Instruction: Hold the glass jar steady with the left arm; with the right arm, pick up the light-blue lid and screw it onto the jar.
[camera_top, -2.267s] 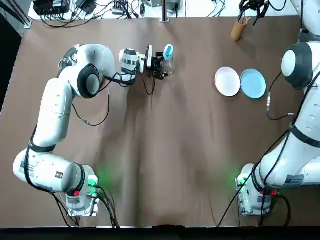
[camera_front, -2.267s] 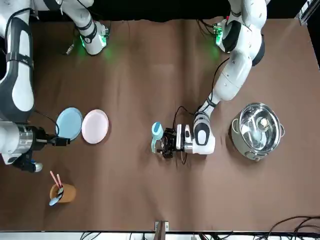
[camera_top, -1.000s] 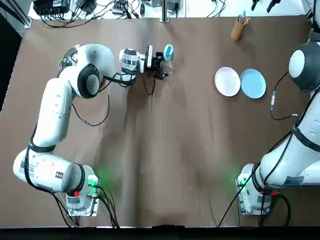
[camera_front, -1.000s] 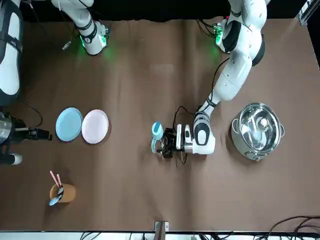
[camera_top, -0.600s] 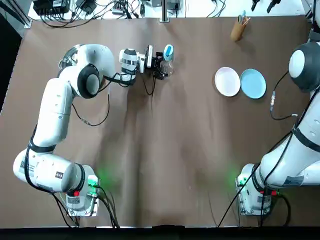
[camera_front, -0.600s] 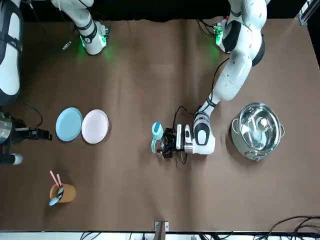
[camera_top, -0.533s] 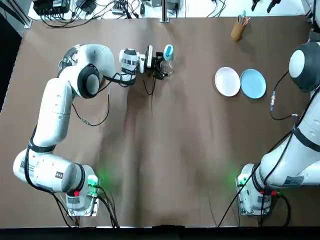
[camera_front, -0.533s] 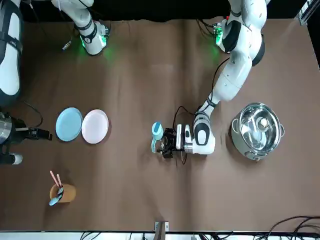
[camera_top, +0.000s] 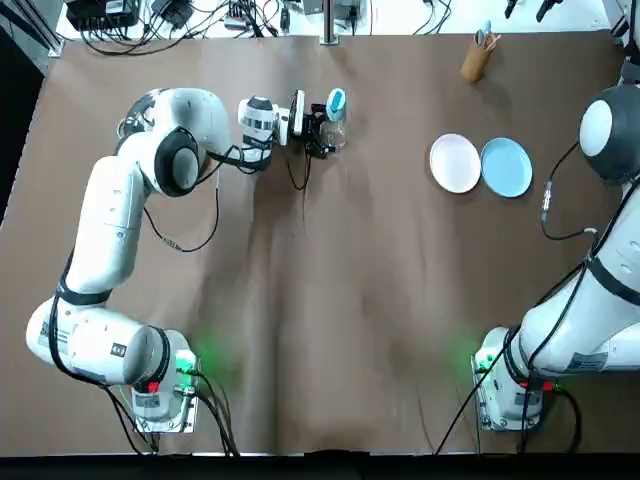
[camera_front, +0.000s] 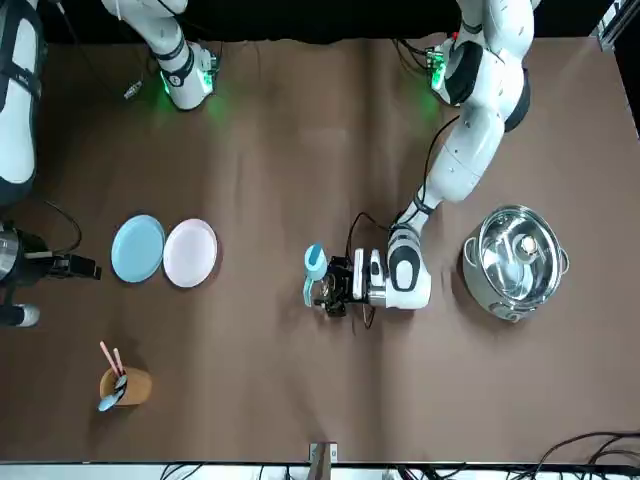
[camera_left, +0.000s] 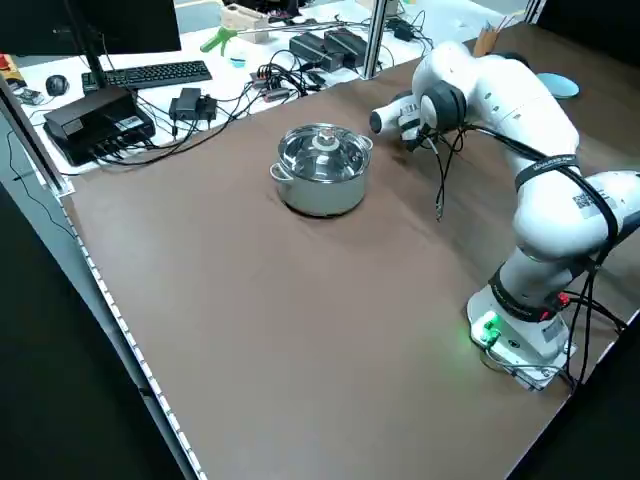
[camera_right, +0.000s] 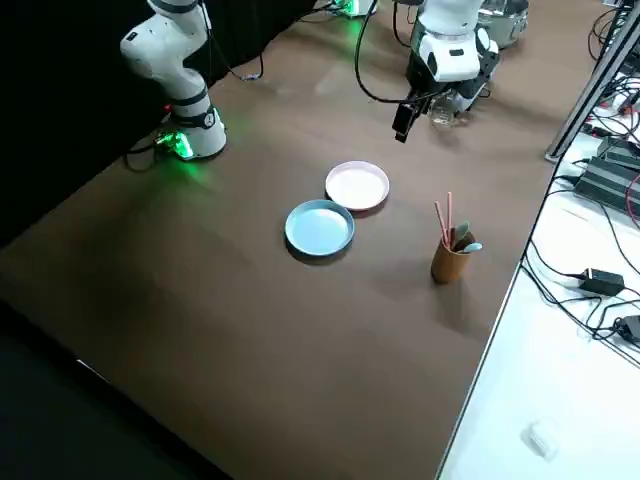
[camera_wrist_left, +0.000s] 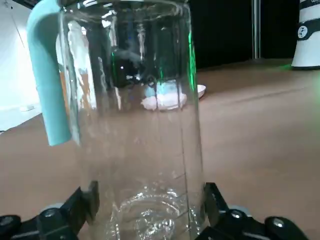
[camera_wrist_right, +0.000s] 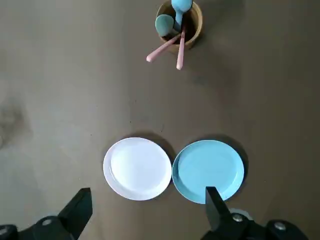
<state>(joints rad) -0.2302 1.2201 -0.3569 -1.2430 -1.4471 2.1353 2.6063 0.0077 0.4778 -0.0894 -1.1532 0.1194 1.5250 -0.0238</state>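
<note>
My left claw is clamped on the glass jar, upper centre of the top view, with the light-blue lid against it. My right claw, spread apart, hangs upper right, so the lid lies well leftward.

Brown table, glass jar, steel pot, white plate, blue plate, utensil cup

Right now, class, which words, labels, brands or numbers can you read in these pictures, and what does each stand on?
No text reads clearly anywhere.
Too small to read: the small dark label on the lower link of the left arm.
Blurred: the round mark on the white robot base, left wrist view.
No print visible: glass jar, white plate, blue plate.
</note>
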